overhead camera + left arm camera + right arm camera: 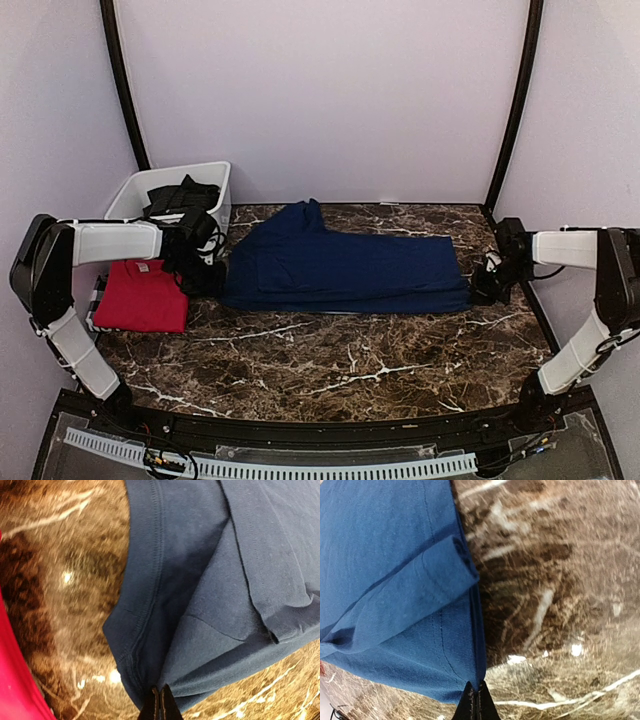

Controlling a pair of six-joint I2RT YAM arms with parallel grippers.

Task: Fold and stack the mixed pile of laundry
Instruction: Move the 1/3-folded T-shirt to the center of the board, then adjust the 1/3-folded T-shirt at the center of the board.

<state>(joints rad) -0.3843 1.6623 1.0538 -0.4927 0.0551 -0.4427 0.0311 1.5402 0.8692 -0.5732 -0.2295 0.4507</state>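
- Navy blue T-shirt: it lies stretched left to right across the middle of the marble surface, already doubled lengthwise, and I have it by both ends.
- My left end effector is clenched, its tips pressed together on the near corner of the cloth, right where the stitched edge band turns.
- My right end effector is clenched too, pinching the near corner at the opposite end, beside a small rolled-over flap of fabric.
- Handling, as I judge it: light, limp knit with no stiffness at all. It will sag between the two grips and drag on the surface, and the loose layers above each pinch could slide apart when lifted.
- Where to hold: the seamed edge is the best purchase, since the stitching is thicker and less likely to slip out of thin tips. I cannot tell whether either pinch has caught every layer or only the bottom one.
- Just left of the left grip sits the red T-shirt, folded flat and close to the navy cloth.
- Behind that, the white plastic bin holds a dark crumpled garment, which looks heavier and bulkier.
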